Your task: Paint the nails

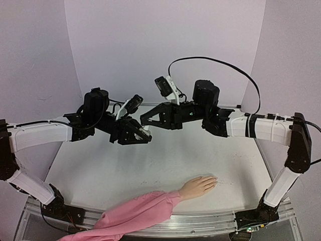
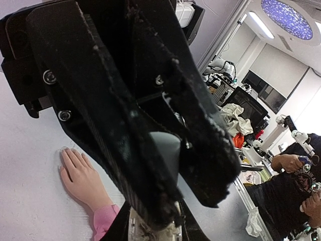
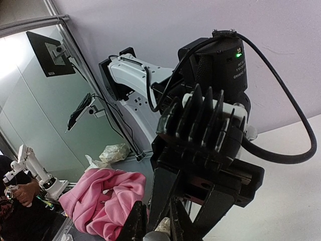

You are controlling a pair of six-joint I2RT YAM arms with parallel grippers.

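Left claw [image 1: 143,136] gripping bottle [image 1: 146,132], right claw [image 1: 144,120] closed

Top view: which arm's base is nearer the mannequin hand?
The right arm; the mannequin hand lies right of the table's middle, and only its pink sleeve reaches toward the left arm.
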